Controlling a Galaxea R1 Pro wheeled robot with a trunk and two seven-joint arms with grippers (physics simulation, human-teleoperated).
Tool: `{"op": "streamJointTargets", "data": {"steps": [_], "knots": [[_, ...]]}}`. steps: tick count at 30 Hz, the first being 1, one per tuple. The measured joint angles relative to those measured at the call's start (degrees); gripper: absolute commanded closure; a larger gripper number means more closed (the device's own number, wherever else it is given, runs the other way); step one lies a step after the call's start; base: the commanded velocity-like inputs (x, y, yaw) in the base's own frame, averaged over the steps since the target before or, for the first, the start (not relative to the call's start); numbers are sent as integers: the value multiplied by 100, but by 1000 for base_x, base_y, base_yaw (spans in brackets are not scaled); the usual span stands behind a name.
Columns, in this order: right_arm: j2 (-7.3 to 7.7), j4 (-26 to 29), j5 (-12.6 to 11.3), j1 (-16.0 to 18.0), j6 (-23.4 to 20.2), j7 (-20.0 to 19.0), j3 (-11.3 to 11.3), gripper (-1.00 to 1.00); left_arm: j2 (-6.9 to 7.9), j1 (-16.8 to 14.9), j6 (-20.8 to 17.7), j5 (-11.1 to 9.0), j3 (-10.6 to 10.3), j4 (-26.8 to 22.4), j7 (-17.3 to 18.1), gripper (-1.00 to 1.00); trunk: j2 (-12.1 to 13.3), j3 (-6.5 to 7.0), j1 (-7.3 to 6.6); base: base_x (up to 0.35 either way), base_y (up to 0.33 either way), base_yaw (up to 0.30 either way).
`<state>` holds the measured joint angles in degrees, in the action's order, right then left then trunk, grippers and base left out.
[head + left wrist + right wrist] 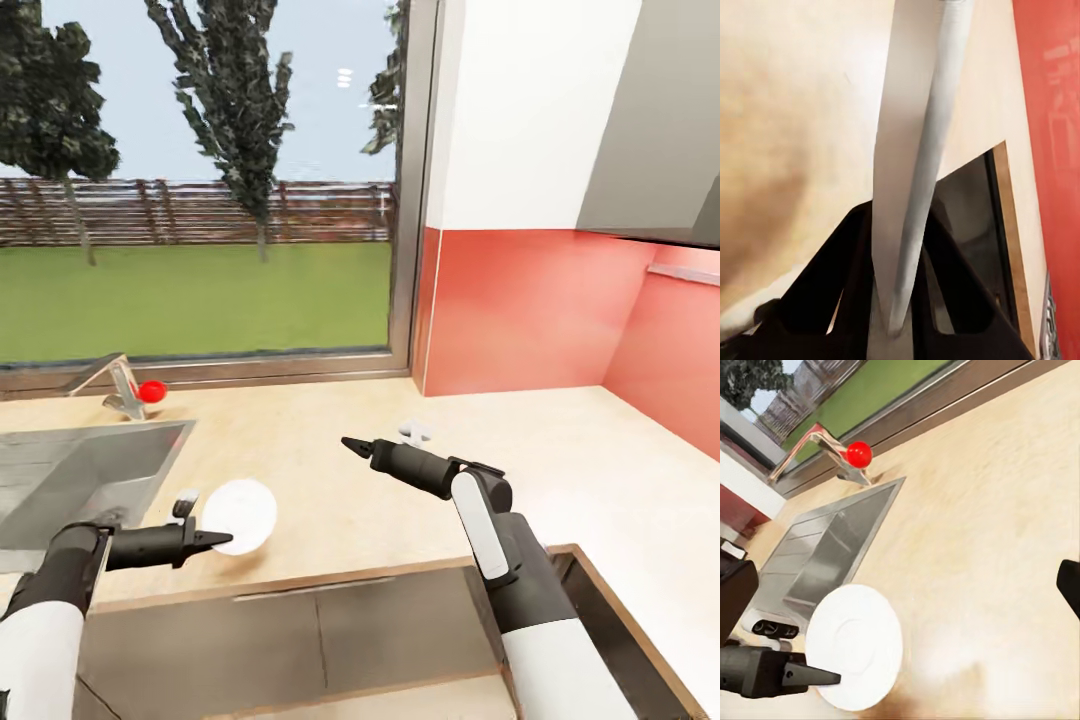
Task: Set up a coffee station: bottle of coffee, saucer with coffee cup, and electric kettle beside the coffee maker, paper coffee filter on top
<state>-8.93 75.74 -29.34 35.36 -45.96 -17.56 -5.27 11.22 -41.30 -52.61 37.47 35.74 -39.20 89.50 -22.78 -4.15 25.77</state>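
left arm (60,590): white lower part, dark grey wrist
right arm (500,540): white and dark grey pieces
left gripper (215,541): black, thin, pointy
right gripper (352,444): black, pointy tip

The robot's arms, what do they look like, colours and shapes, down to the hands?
Both arms pair glossy white shell segments with black, rounded joint housings. The forearms are dark grey cylinders that taper toward the tips. The left hand and right hand are black, with slim pointed fingers that form a wedge. In the left wrist view the finger reads as flat, angular black plates. No cables or markings are visible.
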Motion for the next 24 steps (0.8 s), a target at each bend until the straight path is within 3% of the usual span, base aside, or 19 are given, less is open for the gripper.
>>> {"op": "streamJointTargets", "data": {"steps": [18,24], "knots": [[0,2,-1,0,0,2,-4,-100,15,6,-11,0,2,-60,0,100,0,63,0,-262,231,244],[0,-1,0,1,-1,-2,-11,-100,12,29,-8,1,9,-60,0,100,0,68,-3,-60,290,260]]}}
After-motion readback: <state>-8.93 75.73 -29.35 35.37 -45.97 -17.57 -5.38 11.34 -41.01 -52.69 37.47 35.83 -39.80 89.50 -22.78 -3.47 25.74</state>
